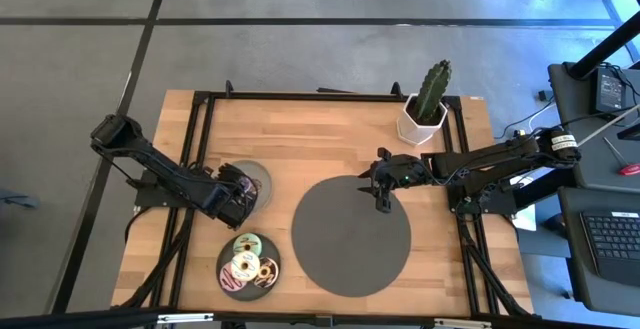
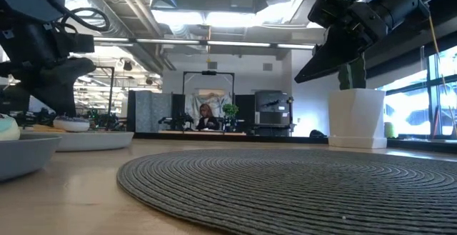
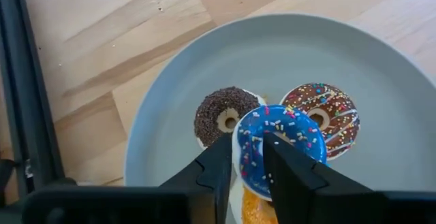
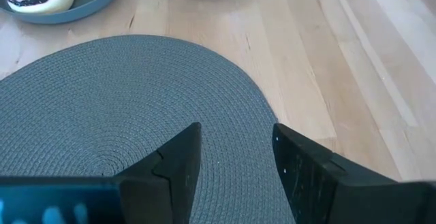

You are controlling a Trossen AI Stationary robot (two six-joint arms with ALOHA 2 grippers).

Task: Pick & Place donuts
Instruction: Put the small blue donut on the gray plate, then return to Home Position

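A glossy blue-iced donut (image 3: 279, 142) with sprinkles sits above other donuts on the smooth grey plate (image 3: 381, 67), between the left gripper (image 3: 246, 163)'s slightly parted fingers (grip unclear). Two chocolate donuts (image 3: 221, 115) lie flat behind. The right gripper (image 4: 235, 163) hangs open, empty, above the woven round mat (image 4: 102, 115).

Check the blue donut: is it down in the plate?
Cannot tell. The blue donut sits between the left gripper's fingers over the plate, above three others.
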